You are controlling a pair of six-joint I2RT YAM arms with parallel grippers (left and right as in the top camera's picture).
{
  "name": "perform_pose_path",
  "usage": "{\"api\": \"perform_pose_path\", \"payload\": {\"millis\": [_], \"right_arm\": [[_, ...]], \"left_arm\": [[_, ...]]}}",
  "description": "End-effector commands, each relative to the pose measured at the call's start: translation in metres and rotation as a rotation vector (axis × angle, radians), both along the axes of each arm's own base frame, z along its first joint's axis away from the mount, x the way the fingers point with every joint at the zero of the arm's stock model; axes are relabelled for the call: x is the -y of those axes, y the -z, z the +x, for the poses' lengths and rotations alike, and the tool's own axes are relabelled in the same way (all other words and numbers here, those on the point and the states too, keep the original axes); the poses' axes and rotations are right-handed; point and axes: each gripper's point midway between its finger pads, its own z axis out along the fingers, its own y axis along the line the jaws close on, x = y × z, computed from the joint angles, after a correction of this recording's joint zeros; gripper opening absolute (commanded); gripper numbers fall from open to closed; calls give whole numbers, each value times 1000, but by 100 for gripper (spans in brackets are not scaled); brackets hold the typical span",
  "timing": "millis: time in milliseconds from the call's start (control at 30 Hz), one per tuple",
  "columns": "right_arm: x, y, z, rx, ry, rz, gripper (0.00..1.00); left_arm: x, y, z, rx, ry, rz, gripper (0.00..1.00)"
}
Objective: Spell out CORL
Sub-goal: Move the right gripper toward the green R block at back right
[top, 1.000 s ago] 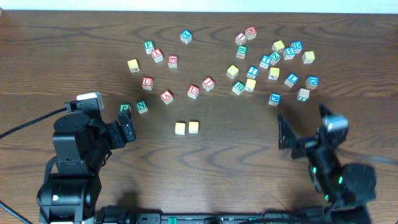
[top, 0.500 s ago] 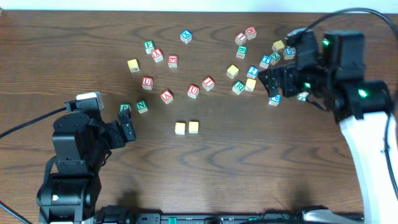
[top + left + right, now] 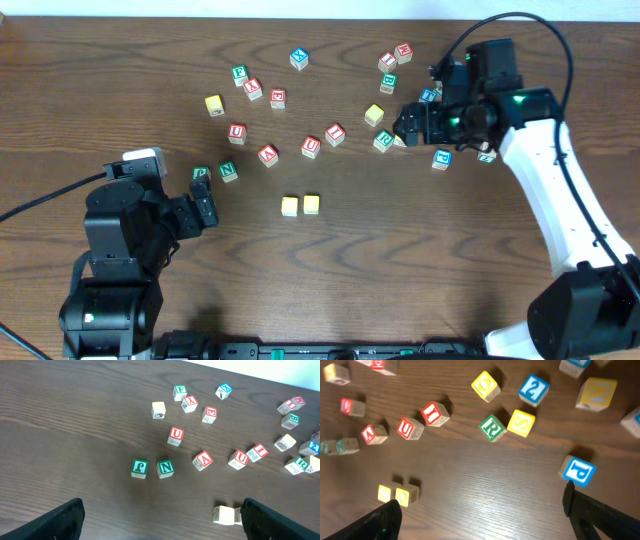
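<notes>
Plainly mid-job, by my reading.

Yellow pair point(image 3: 300, 205): two small cubes side by side with a small gap between them, on bare counter point(image 3: 400, 270) near the middle, well apart from the scatter. Their letters are too small to read. I take them for the start of the word.

R cube point(image 3: 491, 427): green face, white R, plain wood sides. It lies in the scatter on the right arm's side, turned cornerwise to the wrist camera. A yellow S cube point(image 3: 521, 422) sits just beside it, so close I cannot tell whether they touch.

L cube: not found in any view. It may lie under the right arm point(image 3: 540, 170). The blue P cube point(image 3: 579, 471) nearby is not it.

Right jaws: wide apart, holding nothing, hanging over the R cube's patch of the scatter.
Left jaws: wide apart, holding nothing, high over their own side near the green N cube point(image 3: 165, 468), short of the yellow pair.

Handling, as judged:
- The R cube looks light, stiff and flat-sided, and it should not crush.
- Being light, it will likely skid if one jaw touches first.
- Painted faces may be a little slick.
- Take it across two opposite side faces, choosing the pair clear of the S cube.
- Turn the wrist to square with the cube's cornerwise set.
- Come straight down so the neighbour is not dragged along.
</notes>
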Motion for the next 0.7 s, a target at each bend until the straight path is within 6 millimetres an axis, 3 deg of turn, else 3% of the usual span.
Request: {"api": "perform_pose_path", "payload": {"millis": [0,167,400,500,667], "right_arm": [[-3,4,8,-17,235,-63,99],[-21,-9,18,106,511,-124,99],[-23,-24,33,277,796,-112,99],[-27,-10,42,265,818,-99,98],[-39,36,59,185,815,-76,95]], "left_arm": [[-3,-11,1,27,-7,12,98],[-3,-11,1,27,-7,12,98],[-3,-11,1,27,-7,12,98],[-3,-11,1,27,-7,12,98],[-3,-11,1,27,-7,12,98]]}}
